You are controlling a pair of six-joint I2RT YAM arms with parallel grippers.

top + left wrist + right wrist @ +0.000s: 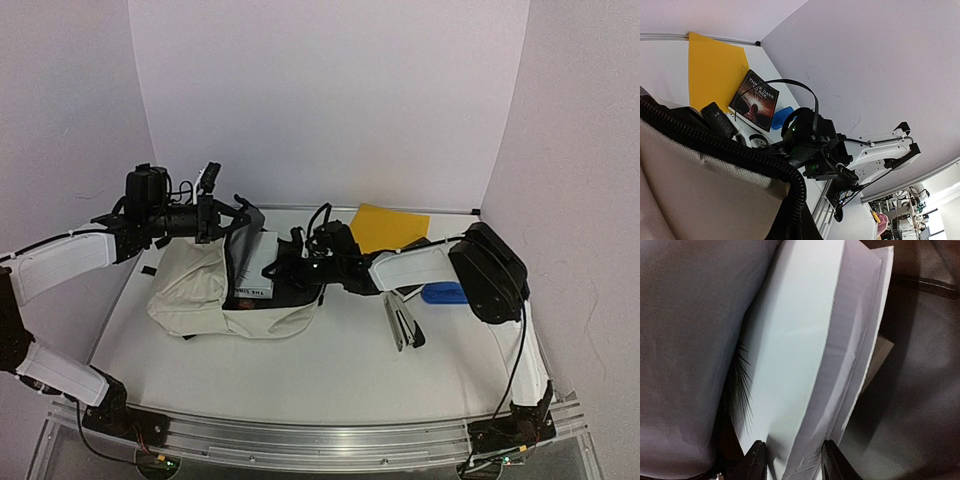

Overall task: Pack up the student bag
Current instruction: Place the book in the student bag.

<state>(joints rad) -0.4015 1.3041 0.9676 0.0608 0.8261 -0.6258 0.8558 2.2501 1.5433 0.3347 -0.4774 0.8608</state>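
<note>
Right gripper (792, 462) pinches the book (790, 340) edge-on inside the bag (200, 290), lying left of centre; left gripper (238, 212), clamped on its rim (740, 150), should hold it wide while the book slides down flat without snagging.

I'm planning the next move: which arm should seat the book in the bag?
Right, probably: right gripper grips the white book in the student bag; left gripper holds the bag's mouth open.

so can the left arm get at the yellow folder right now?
Probably not: left gripper looks shut on the rim of the student bag, and the right arm lies across the way to the yellow folder.
</note>
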